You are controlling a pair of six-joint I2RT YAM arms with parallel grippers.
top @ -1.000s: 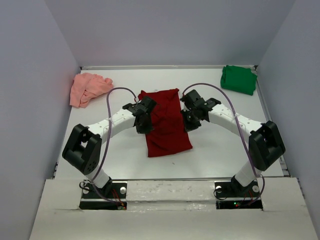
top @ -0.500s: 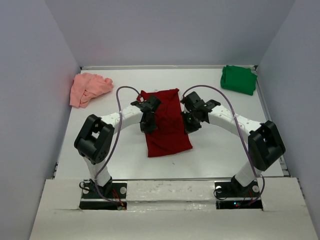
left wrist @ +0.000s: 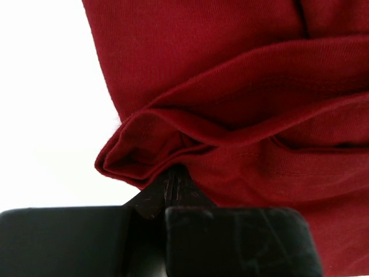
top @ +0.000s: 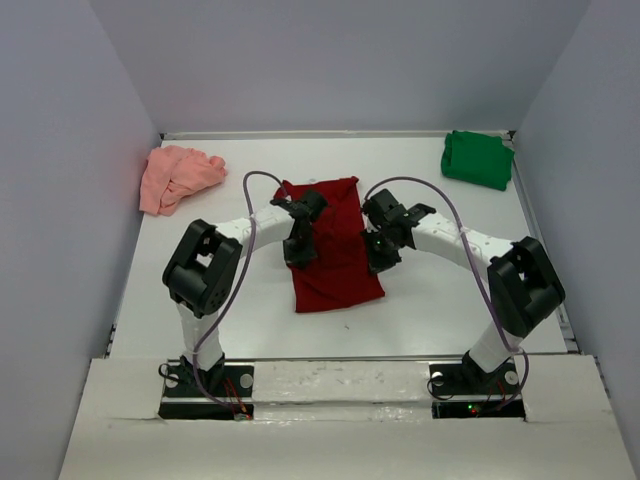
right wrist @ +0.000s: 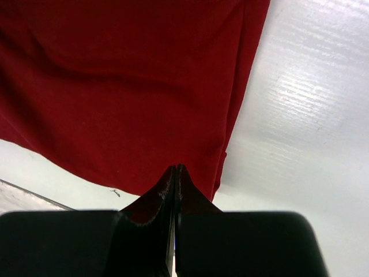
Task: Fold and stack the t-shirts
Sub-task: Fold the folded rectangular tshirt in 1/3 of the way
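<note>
Item: dark red cloth t-shirt (top: pixel 338 262), lying as a narrow strip. We note the left gripper (left wrist: pixel 174 179) clamped on its bunched left edge and the right gripper (right wrist: pixel 176 170) closed at its right edge. We judge them paired for the next fold.

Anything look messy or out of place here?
The pink t-shirt lies crumpled in the far left corner, while the green t-shirt sits folded far right. The dark red t-shirt has a bunched left edge.

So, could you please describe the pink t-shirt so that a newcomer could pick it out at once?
On the white table, look to the far left corner. The pink t-shirt lies there in a crumpled heap. It is the only pale one: the red t-shirt lies in the middle and the green t-shirt in the far right corner.
</note>
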